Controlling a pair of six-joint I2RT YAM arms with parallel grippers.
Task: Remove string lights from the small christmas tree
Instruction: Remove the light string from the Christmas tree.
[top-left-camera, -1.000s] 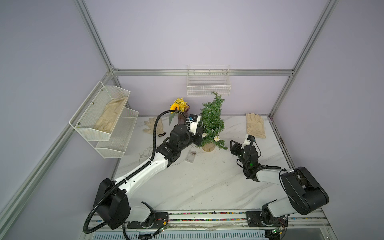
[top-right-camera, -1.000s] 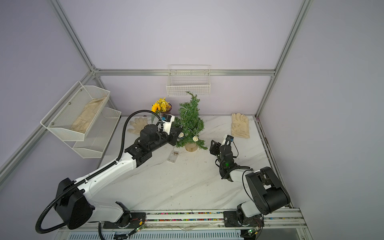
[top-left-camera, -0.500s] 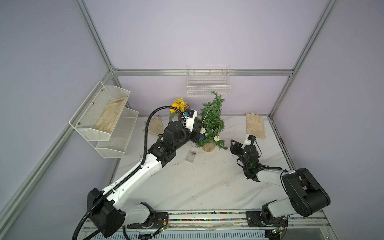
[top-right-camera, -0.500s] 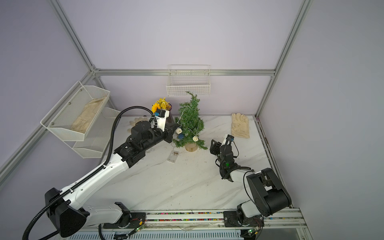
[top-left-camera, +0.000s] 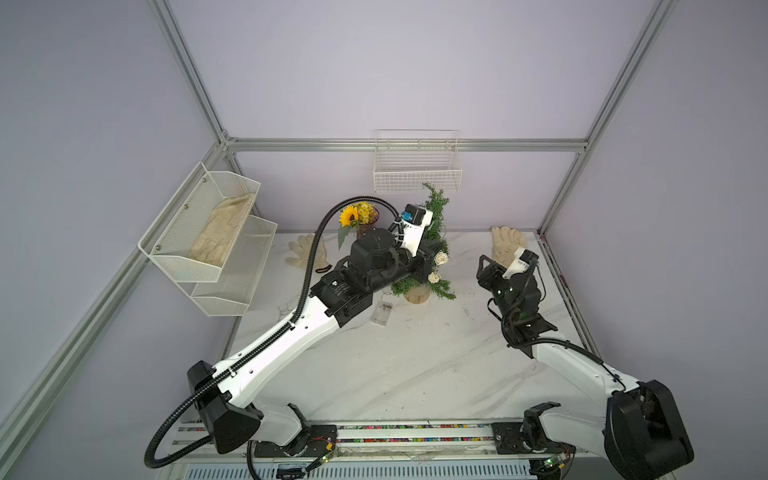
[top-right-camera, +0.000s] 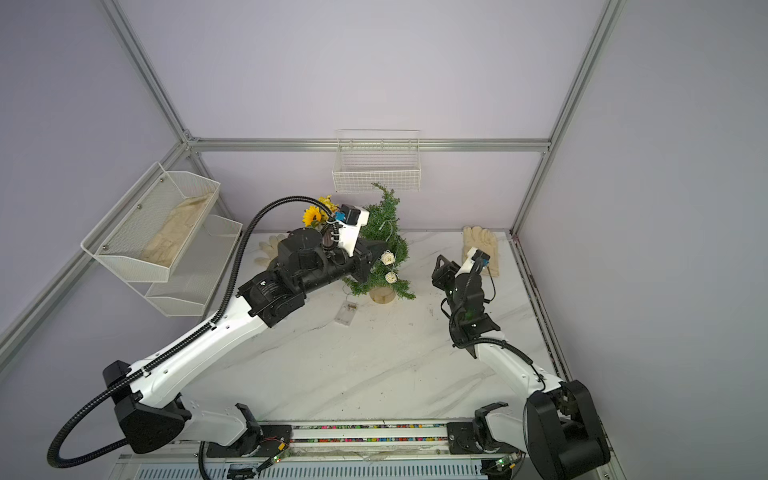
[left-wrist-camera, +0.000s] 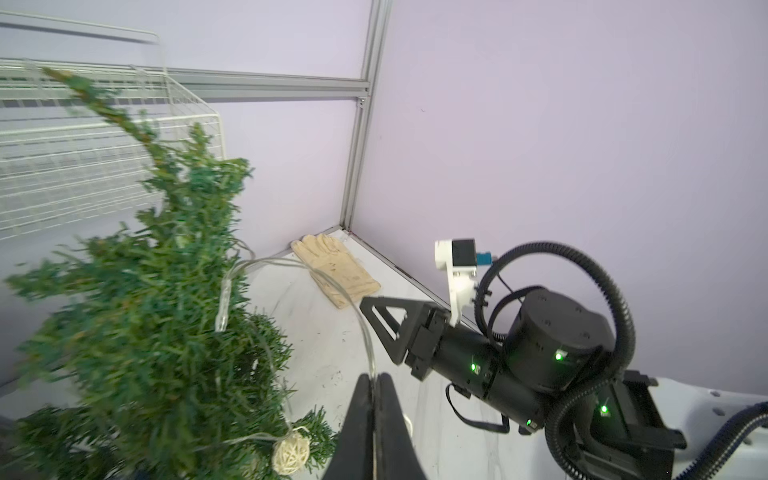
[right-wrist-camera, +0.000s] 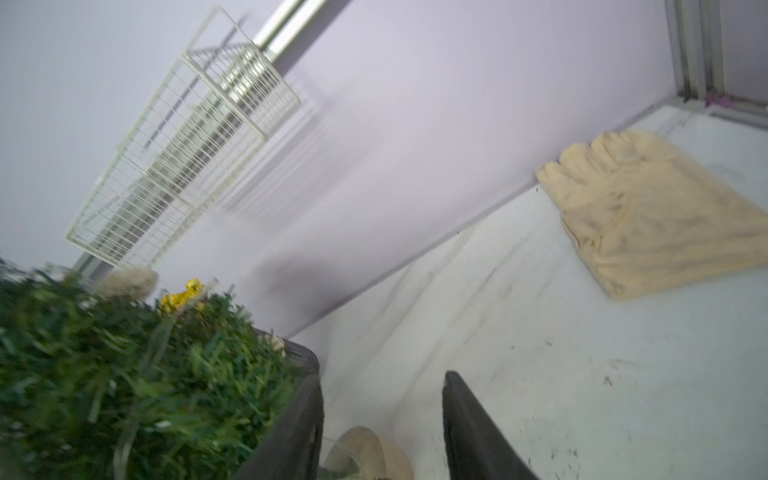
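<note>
The left claw (left-wrist-camera: 375, 380) is pressed together on the wire of the string lights (left-wrist-camera: 291, 455), beside the small christmas tree (top-right-camera: 386, 216). The strand is still wound on the tree, and its battery box (top-left-camera: 382, 311) lies on the bench (top-left-camera: 415, 374) by the tree's base. The right claw (right-wrist-camera: 380, 386) is spread and empty near that base. I'd say the unwinding has barely begun.

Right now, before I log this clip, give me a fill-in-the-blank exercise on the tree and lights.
The left gripper is shut on the ___ of the string lights.
The right gripper stands ___, beside the tree, holding nothing.
The clear battery box lies on the ___ near the tree's base.
Missing words: wire; open; table.
</note>
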